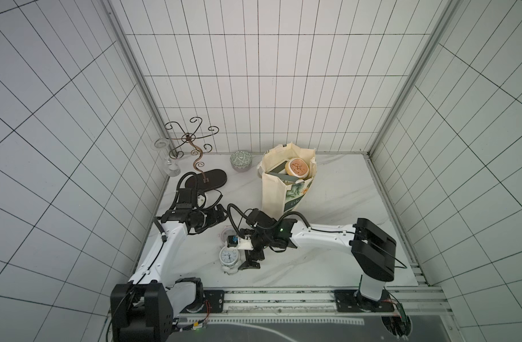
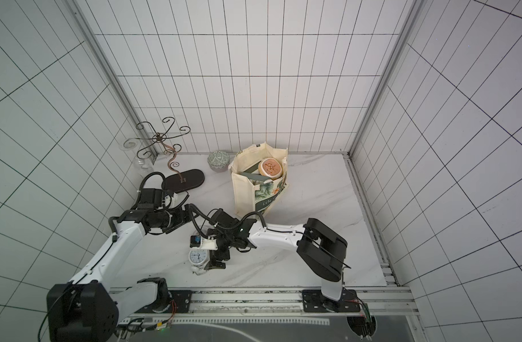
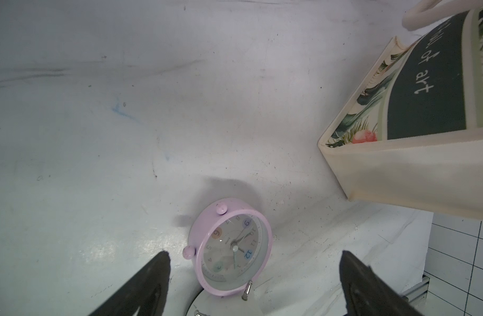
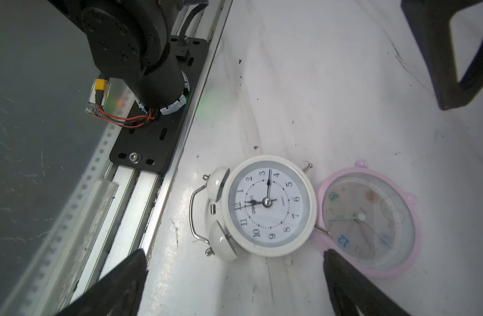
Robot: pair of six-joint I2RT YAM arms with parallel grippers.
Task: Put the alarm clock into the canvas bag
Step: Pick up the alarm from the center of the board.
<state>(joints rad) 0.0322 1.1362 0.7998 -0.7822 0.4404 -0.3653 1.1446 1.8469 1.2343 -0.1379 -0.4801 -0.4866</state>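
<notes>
Beside the white alarm clock (image 4: 267,205), right gripper (image 4: 234,251) angled down, jaws wide and empty; left gripper (image 3: 254,252) likewise.

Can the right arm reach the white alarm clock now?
Likely yes: the right claw is open close to the white alarm clock, which lies uncovered; the adjacent pink clock may crowd the grasp.

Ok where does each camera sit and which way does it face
Both top views: overhead, looking down on left arm, right arm, canvas bag, white alarm clock.
Left wrist: past the open left gripper toward pink alarm clock and bag.
Right wrist: past the open right gripper onto both clocks, left arm's base.
Shared by wrist views: pink clock.
</notes>
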